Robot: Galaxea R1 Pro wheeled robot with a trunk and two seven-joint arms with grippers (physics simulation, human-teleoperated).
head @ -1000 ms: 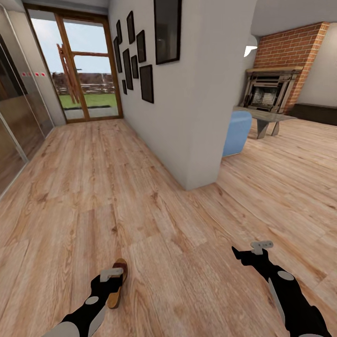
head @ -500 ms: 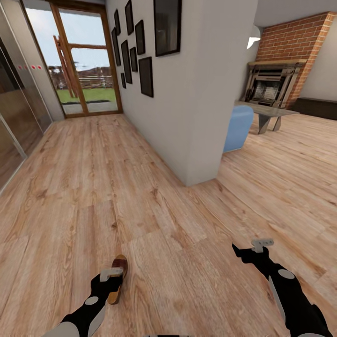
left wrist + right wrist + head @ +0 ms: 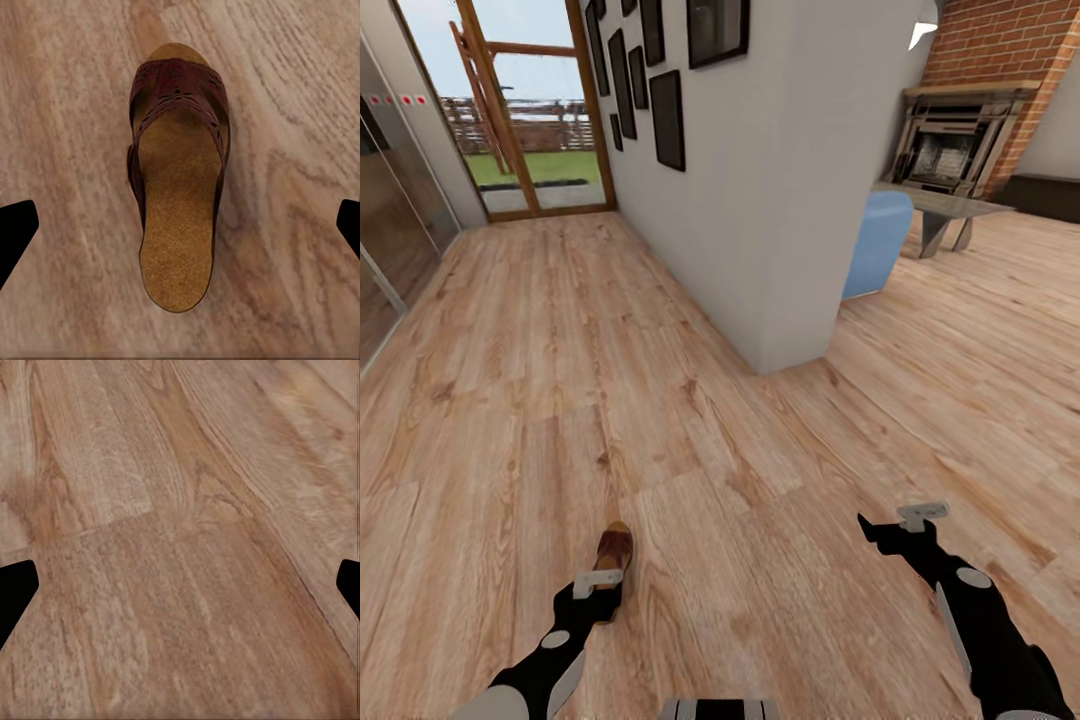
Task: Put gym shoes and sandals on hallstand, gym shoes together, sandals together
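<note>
Corridor floor (image 3: 540, 380): wood planks running to a glazed door (image 3: 510, 110). White wall (image 3: 760, 200) with dark frames. One sandal (image 3: 178, 176) flat on the planks, directly under left gripper (image 3: 180, 225), fingers apart, not touching. Right gripper (image 3: 180, 585) over bare boards, fingers apart.

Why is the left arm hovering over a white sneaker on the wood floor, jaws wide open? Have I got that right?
Not quite: it's a brown sandal, not a white sneaker. The left wrist view shows its dark strap and tan footbed lying on the wood floor, with the left gripper above it, jaws wide open to either side.
</note>
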